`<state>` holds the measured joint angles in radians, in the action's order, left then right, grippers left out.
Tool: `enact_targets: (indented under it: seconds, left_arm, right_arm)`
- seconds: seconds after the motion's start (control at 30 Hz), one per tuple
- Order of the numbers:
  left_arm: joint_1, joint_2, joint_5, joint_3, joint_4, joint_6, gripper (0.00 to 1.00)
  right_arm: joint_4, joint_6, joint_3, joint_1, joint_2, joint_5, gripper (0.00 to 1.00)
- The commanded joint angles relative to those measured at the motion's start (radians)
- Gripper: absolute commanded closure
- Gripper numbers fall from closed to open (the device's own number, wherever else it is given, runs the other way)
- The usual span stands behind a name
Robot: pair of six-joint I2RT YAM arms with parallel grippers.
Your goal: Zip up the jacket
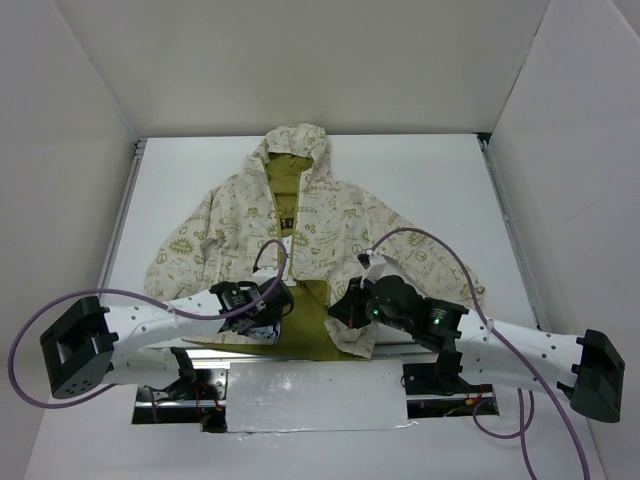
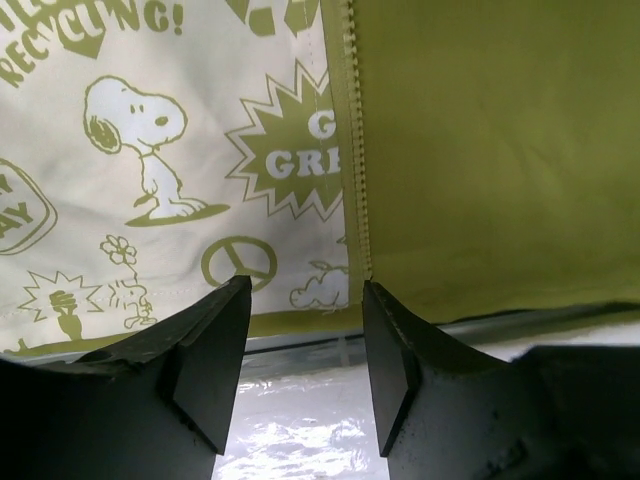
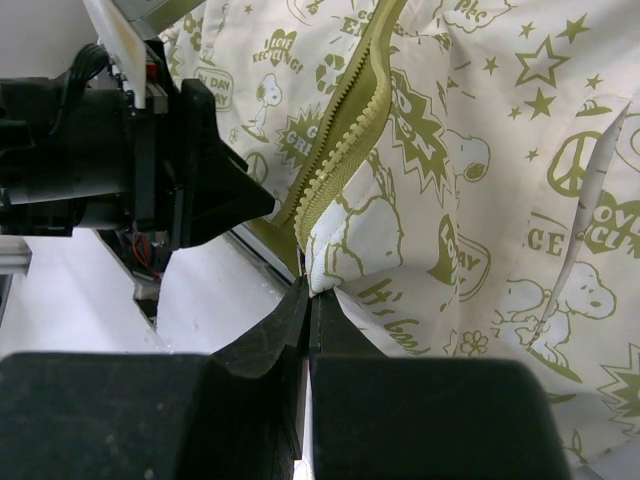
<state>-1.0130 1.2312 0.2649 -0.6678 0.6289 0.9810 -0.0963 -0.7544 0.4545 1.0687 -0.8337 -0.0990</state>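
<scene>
The cream jacket (image 1: 330,215) with olive doodle prints lies flat on the table, hood at the far end and front open at the bottom. My left gripper (image 1: 278,300) is at the hem of the left front panel. In the left wrist view it (image 2: 303,300) stands open, its tips just over the hem, with the zipper teeth (image 2: 357,150) running up beside the right fingertip (image 2: 372,300) and the olive lining (image 2: 500,150) to the right. My right gripper (image 3: 310,295) is shut on the bottom corner of the right panel (image 3: 350,250), lifting its zipper edge (image 3: 340,150); it (image 1: 345,310) is close to the left one.
White walls enclose the table (image 1: 450,180) on three sides. A shiny silver strip (image 1: 315,395) lies at the near edge between the arm bases. Purple cables (image 1: 440,245) loop over both arms. The left gripper's body (image 3: 200,170) sits close beside the right fingers.
</scene>
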Motion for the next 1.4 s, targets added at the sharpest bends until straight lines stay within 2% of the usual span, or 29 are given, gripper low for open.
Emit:
enact_targets:
  seconds: [0.0,0.33,0.47,1.03,1.2,1.37]
  left_arm:
    - [-0.012,0.034,0.053,-0.044,0.014,0.028,0.40]
    - [-0.021,0.106,0.088,-0.041,0.005,0.051,0.42]
    - [-0.021,0.113,0.083,-0.023,-0.008,0.058,0.49]
    - [-0.042,0.162,0.034,0.068,-0.106,0.076,0.46]
    - [-0.044,0.174,0.016,0.092,-0.146,0.079,0.51]
    - [-0.044,0.171,0.007,0.120,-0.170,0.090,0.64]
  right_arm:
    - [-0.006,0.009,0.024,-0.006,0.028,-0.024,1.00]
    - [0.009,0.026,0.027,-0.006,0.021,-0.015,1.00]
    - [0.009,0.027,0.029,-0.006,0.022,-0.015,1.00]
    - [0.004,0.023,0.023,-0.004,0.018,-0.024,1.00]
    - [0.001,0.021,0.019,-0.006,0.016,-0.025,1.00]
    - [-0.003,0.023,0.024,-0.004,0.016,-0.027,1.00]
